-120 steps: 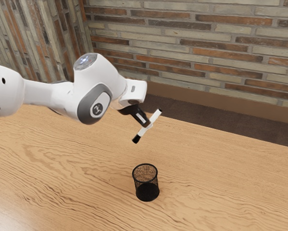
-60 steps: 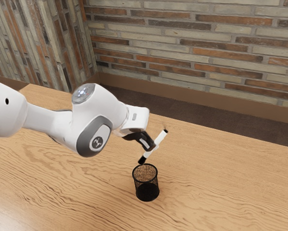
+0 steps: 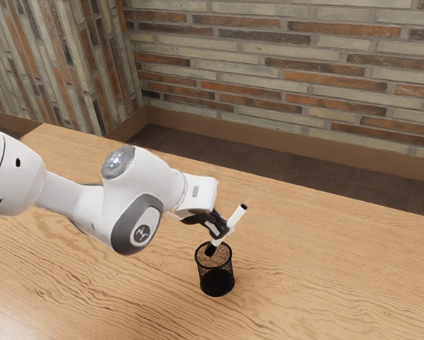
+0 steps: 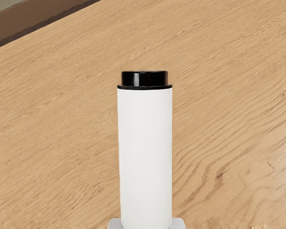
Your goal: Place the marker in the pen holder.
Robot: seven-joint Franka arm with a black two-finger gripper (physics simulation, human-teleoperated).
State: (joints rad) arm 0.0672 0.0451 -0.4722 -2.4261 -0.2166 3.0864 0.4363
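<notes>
My gripper (image 3: 226,230) is shut on the middle of the white marker (image 3: 236,217), just above the black mesh pen holder (image 3: 215,277) in the exterior view. The marker leans, its black cap (image 3: 210,250) low, overlapping the holder's open top; whether the cap is inside the rim or just above it I cannot tell. The holder stands upright on the table. In the wrist view the white marker (image 4: 145,152) rises from between light fingertips (image 4: 177,223), its small black end away from the hand.
The wooden table (image 3: 339,262) spreads around the holder. A brick wall (image 3: 282,64) stands beyond the table's far edge, past a dark strip of floor.
My hand has come down toward the holder with the marker in it, slightly toward the exterior view's right. The marker's cap has gone from well above the holder to its opening. The holder has not moved.
</notes>
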